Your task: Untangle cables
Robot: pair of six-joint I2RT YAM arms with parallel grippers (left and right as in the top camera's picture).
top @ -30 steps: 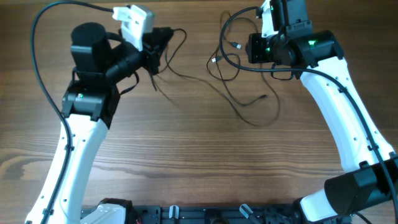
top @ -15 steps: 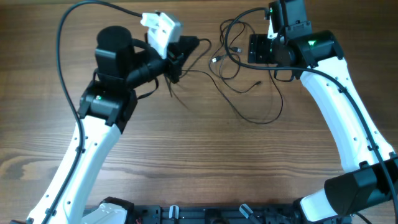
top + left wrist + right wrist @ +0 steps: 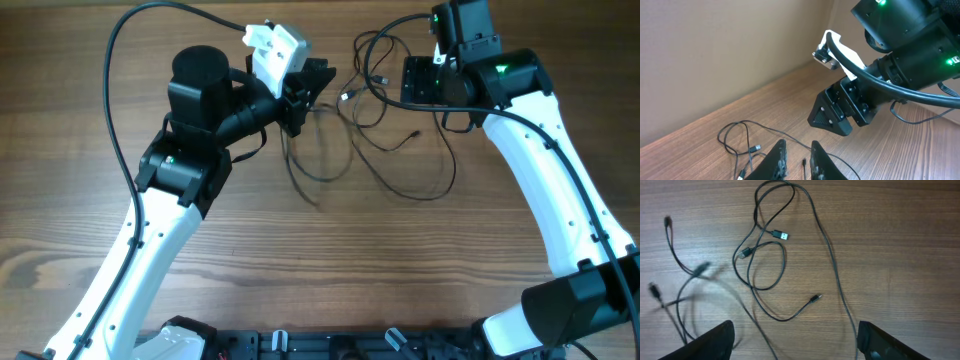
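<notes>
Two arms reach over the wooden table [image 3: 300, 280] and meet near its far edge, where the cables [image 3: 832, 255] lie in loose loops between them. The right gripper [image 3: 796, 330] hovers above the tangle, fingers spread wide and empty, likely choosing a strand. The left gripper [image 3: 796, 157] has its fingers slightly parted and empty above a falling cord, apparently ungripped. A USB plug [image 3: 781, 235] lies free.

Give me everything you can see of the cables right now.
The cables are very thin black cords, rubbery-looking, spread loose in overlapping loops flat on the wooden table. In the right wrist view one end carries a silver USB plug and another a tiny plug; the strands at left are blurred. Overhead, one loop runs down below the left end effector, with nothing between its fingers.
</notes>
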